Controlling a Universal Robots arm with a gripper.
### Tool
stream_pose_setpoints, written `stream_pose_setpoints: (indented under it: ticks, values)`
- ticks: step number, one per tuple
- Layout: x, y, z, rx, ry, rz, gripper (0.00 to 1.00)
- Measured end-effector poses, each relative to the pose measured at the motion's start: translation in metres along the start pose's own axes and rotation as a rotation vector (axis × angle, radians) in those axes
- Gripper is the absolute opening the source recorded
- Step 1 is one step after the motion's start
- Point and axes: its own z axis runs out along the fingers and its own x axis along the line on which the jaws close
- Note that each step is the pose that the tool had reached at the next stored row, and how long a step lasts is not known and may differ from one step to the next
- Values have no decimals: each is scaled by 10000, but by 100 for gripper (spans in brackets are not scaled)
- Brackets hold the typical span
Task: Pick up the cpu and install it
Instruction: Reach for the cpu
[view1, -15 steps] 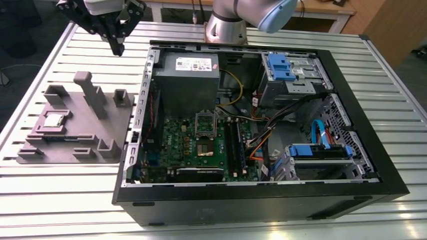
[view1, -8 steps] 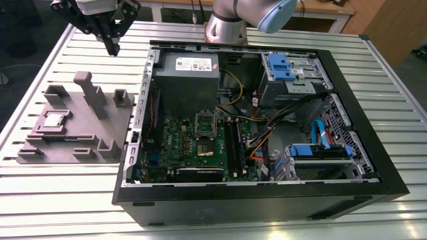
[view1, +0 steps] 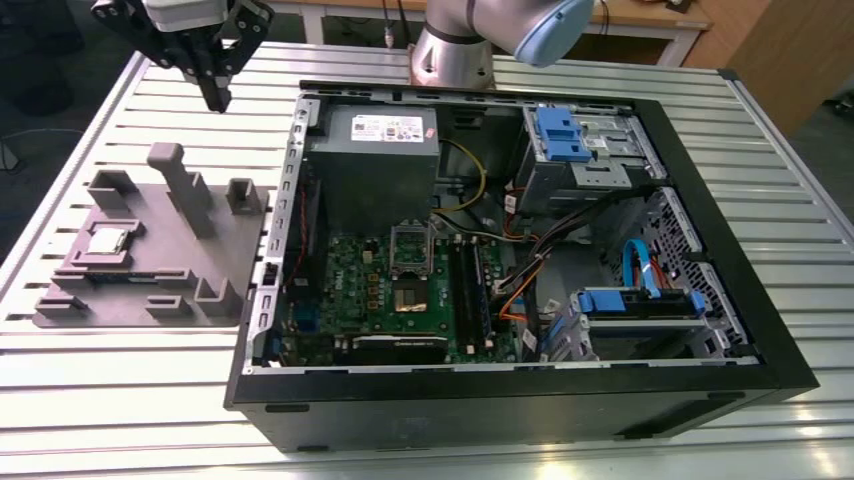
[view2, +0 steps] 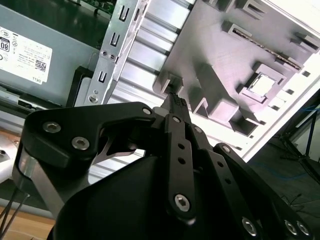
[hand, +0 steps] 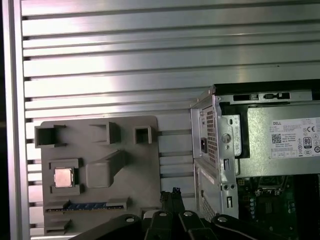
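Note:
The cpu (view1: 107, 243) is a small silvery square lying flat in a recess of the grey fixture plate (view1: 227, 262) on the exterior view's left. Both wrist views show the cpu (view2: 261, 84) (hand: 64, 177) in its pocket on the plate (view2: 215, 45) (hand: 145, 160). My gripper (view1: 214, 98) hangs high above the slatted table, beyond the plate's far edge and well apart from the chip. Its black fingers (view2: 175, 102) (hand: 172, 194) are pressed together, shut on nothing. The green motherboard (view1: 360, 275) lies inside the open computer case, with a metal-framed socket (view1: 410, 241) near its middle.
The open black case (view1: 747, 300) fills the exterior view's right half of the slatted metal table (view1: 147, 400). A tall grey metal box (view1: 371, 165) stands in its far corner. Black memory sticks (view1: 467, 285) sit beside the socket. Upright posts (view1: 180, 185) rise from the fixture plate.

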Motion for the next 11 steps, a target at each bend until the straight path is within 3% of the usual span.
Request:
stream_pose_setpoints:
  ticks: [11]
  values:
    - [77,-7,2,0,9,-217,10]
